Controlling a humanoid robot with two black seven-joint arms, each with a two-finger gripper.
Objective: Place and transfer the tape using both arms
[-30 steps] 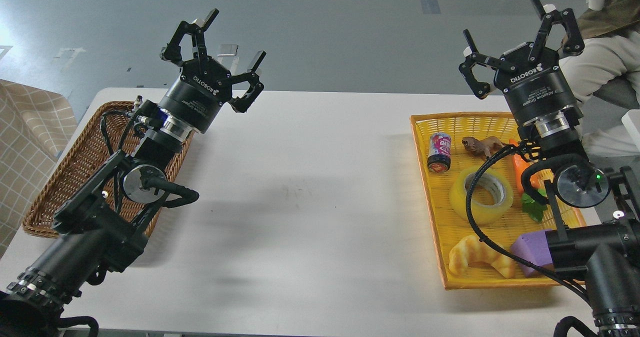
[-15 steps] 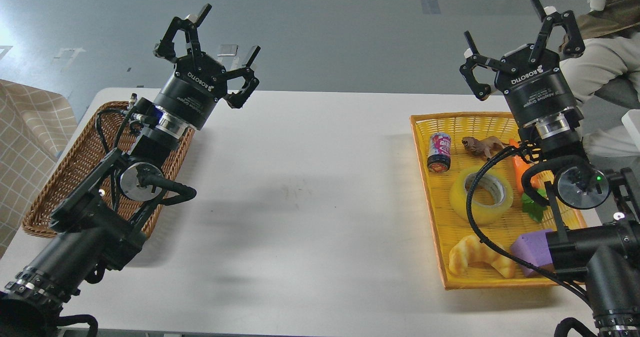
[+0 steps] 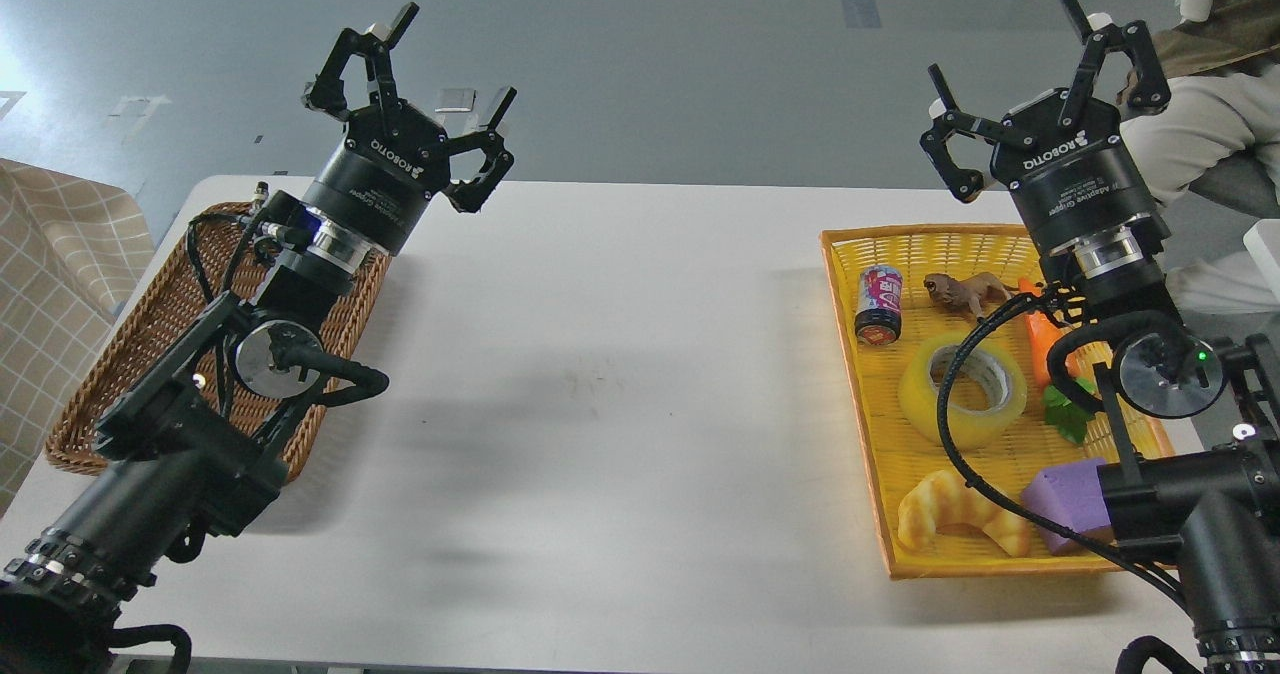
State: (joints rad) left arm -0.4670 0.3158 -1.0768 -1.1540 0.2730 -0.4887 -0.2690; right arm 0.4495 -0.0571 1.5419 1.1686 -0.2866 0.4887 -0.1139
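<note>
The tape (image 3: 962,391), a yellowish translucent roll with a pale core, lies flat in the middle of the yellow basket (image 3: 850,334) at the right of the white table. A black cable of my right arm crosses in front of it. My right gripper (image 3: 1040,64) is open and empty, raised above the basket's far end and well above the tape. My left gripper (image 3: 420,74) is open and empty, raised over the far end of the brown wicker basket (image 3: 130,344) at the left.
The yellow basket also holds a small can (image 3: 879,303), a brown toy animal (image 3: 962,292), an orange carrot (image 3: 1040,339), a golden croissant (image 3: 960,526) and a purple block (image 3: 1065,502). A person (image 3: 1200,124) sits at the far right. A checked cloth (image 3: 50,264) lies at the left.
My left gripper has moved a little left and up, away from the table's middle. The right arm has barely moved. The tape lies as before.
</note>
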